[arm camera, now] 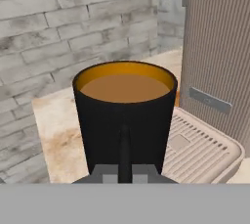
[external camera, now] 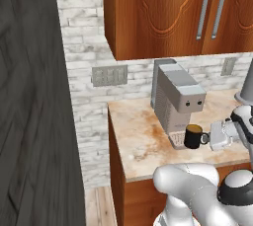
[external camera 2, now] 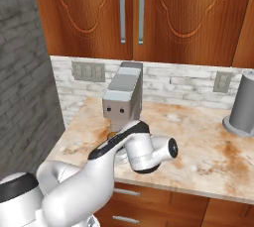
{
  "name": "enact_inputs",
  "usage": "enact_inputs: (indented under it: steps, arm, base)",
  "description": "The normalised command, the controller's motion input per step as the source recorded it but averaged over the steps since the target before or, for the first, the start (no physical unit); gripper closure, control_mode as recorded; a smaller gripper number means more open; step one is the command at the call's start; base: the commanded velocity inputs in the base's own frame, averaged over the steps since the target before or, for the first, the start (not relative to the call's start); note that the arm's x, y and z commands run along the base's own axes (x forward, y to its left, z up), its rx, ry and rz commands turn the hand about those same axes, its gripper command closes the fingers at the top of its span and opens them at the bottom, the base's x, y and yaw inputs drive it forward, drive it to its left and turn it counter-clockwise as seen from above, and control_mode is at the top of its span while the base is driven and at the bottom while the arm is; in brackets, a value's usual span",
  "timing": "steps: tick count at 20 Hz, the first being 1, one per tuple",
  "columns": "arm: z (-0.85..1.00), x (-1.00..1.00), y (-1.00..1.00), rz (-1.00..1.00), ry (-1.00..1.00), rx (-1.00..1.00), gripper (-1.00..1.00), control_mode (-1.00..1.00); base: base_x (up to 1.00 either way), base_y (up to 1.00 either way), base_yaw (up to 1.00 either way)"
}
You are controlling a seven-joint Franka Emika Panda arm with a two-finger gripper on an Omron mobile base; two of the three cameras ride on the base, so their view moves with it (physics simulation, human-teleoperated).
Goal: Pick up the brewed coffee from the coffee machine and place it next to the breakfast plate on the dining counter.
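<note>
Black, small, rigid mug of brown coffee stands by the drip tray of the boxy grey-silver coffee machine, near the marble worktop's front edge. Tool holds its handle. Brimful: hold level, grip the handle.

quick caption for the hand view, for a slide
Hand view: gripper holding the handle of the black mug of brewed coffee, beside the coffee machine and its drip tray.

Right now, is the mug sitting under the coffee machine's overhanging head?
No. In the left base view the mug stands at the drip tray's front edge, forward of the coffee machine head.
</note>
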Motion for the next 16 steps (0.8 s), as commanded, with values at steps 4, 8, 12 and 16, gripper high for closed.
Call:
enact_inputs:
  steps: [4, 8, 12, 16]
  arm:
    - [0.75, -0.57, 0.0, 0.1, 0.0, 0.0, 1.0, -1.0]
    - [0.63, -0.41, 0.0, 0.03, 0.0, 0.0, 1.0, -1.0]
    - [0.35, -0.28, 0.0, 0.0, 0.0, 0.0, 1.0, -1.0]
    - [0.11, -0.19, 0.03, 0.0, 0.0, 0.0, 1.0, -1.0]
  base:
    - [0.0, 0.0, 0.0]
    - [0.0, 0.0, 0.0]
    - [0.0, 0.0, 0.0]
    - [0.0, 0.0, 0.0]
